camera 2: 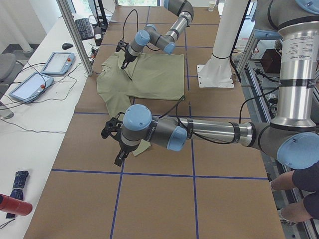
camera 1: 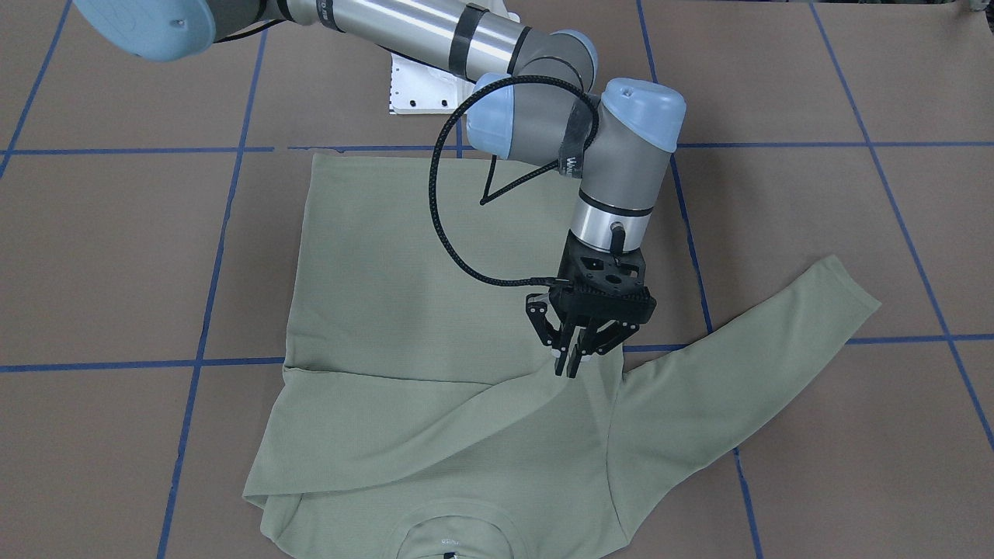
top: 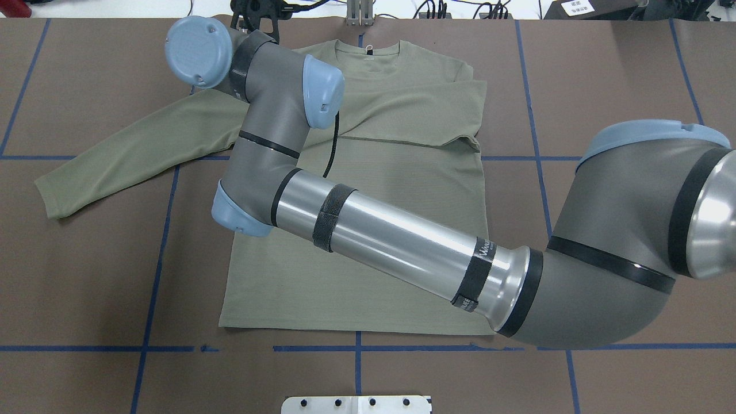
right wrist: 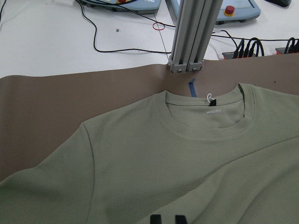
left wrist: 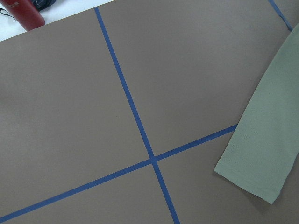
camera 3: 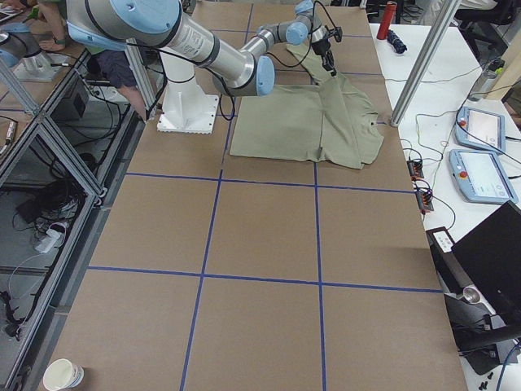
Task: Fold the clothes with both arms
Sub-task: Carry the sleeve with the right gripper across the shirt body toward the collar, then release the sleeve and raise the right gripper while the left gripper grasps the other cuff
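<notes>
Shirt [camera 1: 388, 295] flat on worktop [camera 1: 109, 256], hem nearest the base [camera 1: 423, 85], collar farthest from it. Right hand [camera 1: 571, 366] over the chest, beyond the base; fingers narrow, empty above the folded-over sleeve [camera 1: 388, 423]. Left hand [camera 2: 119, 157] well off from the base, beside the spread cuff [left wrist: 252, 177]; opening cannot be told.

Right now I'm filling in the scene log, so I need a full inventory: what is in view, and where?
shirt: one, sage green, mid-table, one sleeve folded across chest, other spread
table: one, brown, blue tape grid
pendants: two, grey, side bench
bottle: one, red, bench end
cup: one, pale, table corner
pedestal: one, white, table edge
person: one, dark sleeve, beside table
arms: two, silver-grey, blue caps, over table
left tool: one, black, near spread cuff
right tool: one, black, empty above folded sleeve
</notes>
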`<state>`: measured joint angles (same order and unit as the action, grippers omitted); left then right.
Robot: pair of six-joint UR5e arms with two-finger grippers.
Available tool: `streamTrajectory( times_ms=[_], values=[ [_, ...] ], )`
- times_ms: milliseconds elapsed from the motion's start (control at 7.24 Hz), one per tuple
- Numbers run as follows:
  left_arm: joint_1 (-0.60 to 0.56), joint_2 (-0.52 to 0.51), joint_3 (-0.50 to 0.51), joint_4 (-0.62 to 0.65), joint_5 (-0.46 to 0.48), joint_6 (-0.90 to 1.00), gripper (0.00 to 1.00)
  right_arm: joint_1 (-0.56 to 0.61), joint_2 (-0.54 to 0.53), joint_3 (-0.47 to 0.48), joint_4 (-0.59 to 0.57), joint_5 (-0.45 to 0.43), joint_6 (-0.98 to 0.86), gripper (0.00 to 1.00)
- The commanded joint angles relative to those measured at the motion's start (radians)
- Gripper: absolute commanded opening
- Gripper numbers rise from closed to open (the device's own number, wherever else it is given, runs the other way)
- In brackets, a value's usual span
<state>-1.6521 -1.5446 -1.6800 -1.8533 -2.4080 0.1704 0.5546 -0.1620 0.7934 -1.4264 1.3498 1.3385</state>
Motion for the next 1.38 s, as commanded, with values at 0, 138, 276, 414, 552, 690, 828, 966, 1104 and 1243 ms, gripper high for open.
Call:
streamTrajectory(
  times_ms=[0, 138, 276, 414, 552, 690, 828, 966, 1104, 1243],
  values=[
    [0.005, -0.044, 0.008, -0.026, 0.000, -0.003, 1.00, 0.013, 0.022, -0.019, 0.017, 0.096, 0.007, 1.00],
    [0.006, -0.139, 0.061, -0.035, 0.000, -0.034, 1.00, 0.062, 0.015, -0.019, 0.015, 0.197, 0.004, 1.00],
    [0.040, -0.179, 0.075, -0.061, 0.001, -0.125, 1.00, 0.133, -0.019, -0.013, 0.009, 0.353, -0.024, 1.00],
    [0.125, -0.201, 0.074, -0.135, 0.010, -0.211, 1.00, 0.209, -0.075, 0.010, -0.003, 0.464, -0.097, 1.00],
    [0.231, -0.193, 0.062, -0.274, 0.016, -0.286, 1.00, 0.294, -0.155, 0.062, -0.053, 0.570, -0.225, 1.00],
    [0.330, -0.195, 0.040, -0.296, 0.024, -0.509, 1.00, 0.380, -0.257, 0.155, -0.107, 0.633, -0.387, 1.00],
    [0.450, -0.151, -0.042, -0.299, 0.111, -0.804, 1.00, 0.459, -0.343, 0.209, -0.114, 0.696, -0.524, 1.00],
    [0.586, -0.061, -0.141, -0.302, 0.286, -0.936, 1.00, 0.517, -0.457, 0.302, -0.114, 0.741, -0.627, 1.00],
    [0.618, -0.007, -0.176, -0.302, 0.312, -0.950, 1.00, 0.566, -0.541, 0.366, -0.112, 0.796, -0.713, 1.00],
    [0.646, 0.035, -0.162, -0.325, 0.332, -0.936, 1.00, 0.605, -0.595, 0.401, -0.109, 0.834, -0.763, 1.00]
  ],
)
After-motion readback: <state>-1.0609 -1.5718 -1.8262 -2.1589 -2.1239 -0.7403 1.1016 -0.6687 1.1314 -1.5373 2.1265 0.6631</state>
